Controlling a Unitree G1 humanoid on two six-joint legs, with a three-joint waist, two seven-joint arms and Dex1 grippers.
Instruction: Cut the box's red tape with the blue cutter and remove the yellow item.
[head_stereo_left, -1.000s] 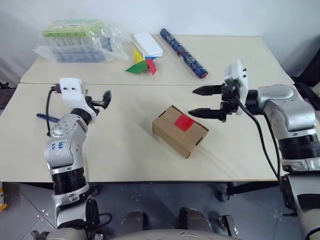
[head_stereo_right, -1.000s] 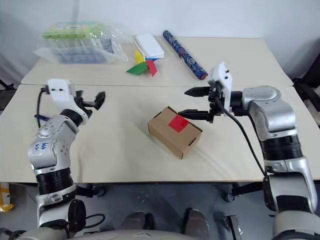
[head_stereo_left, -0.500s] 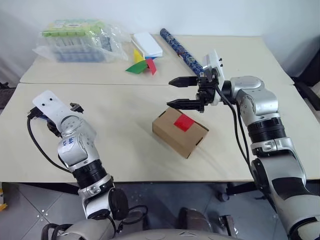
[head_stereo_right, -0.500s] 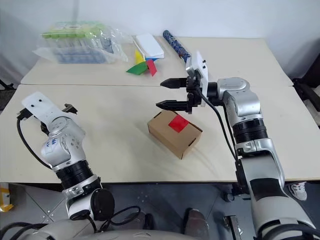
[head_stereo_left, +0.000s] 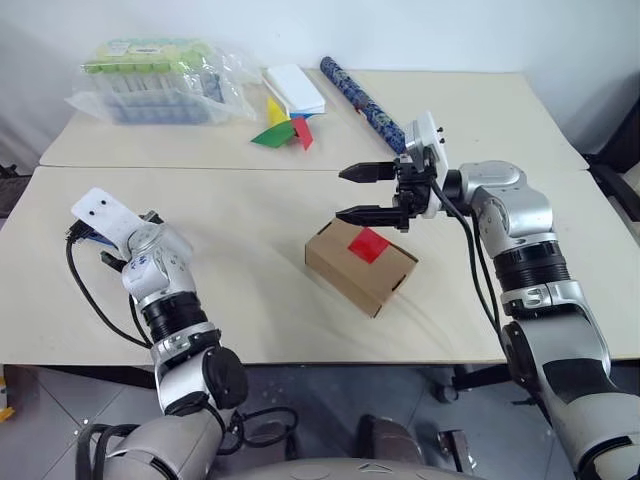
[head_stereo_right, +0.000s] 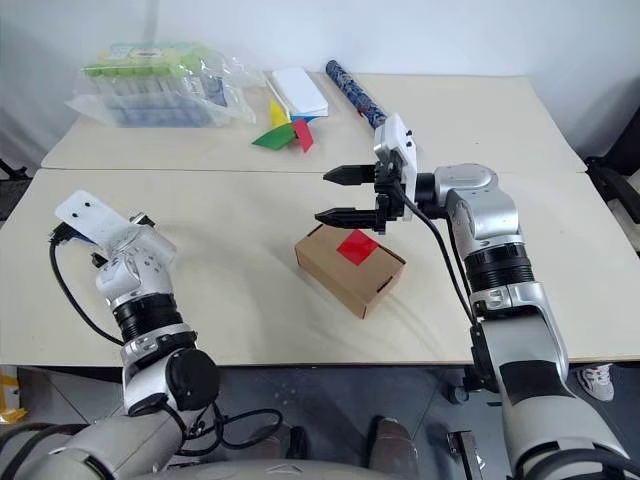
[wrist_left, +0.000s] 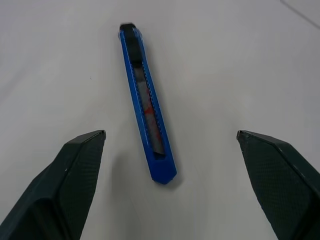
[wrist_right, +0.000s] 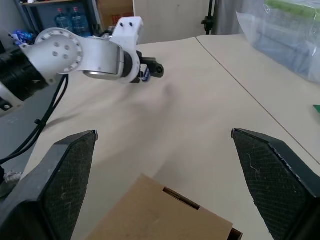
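Left eye view: a pale beige table (head_stereo_left: 250, 300) is seen, made of two tops pushed together along a seam. Along the far top a clear crinkled plastic pack of green-capped tubes (head_stereo_left: 160, 80) is set at the left, with a flat white pad (head_stereo_left: 296, 90) beside it, a folded paper pinwheel (head_stereo_left: 285, 128) of green, yellow and red blades in front of the pad, and a long dark blue patterned roll (head_stereo_left: 366, 106) lying at a slant further right. All of these are well apart from the box (head_stereo_left: 360, 262), a small brown corrugated carton lying closed near the middle of the near top, with nothing between it and either arm. The red tape (head_stereo_left: 368, 243), a bright square patch, is seen on its upper face at the lid edge.

The right gripper (head_stereo_left: 362, 194) is held just above the box's far corner, its two black fingers spread wide and empty; in the right wrist view the box's edge is seen below them.

In the left wrist view the blue cutter (wrist_left: 146, 102), slim and ridged with a dark slider, lies flat on the bare table at the near left, between the tips of the left gripper (wrist_left: 171, 135), whose textured fingers are spread wide and not touching it.
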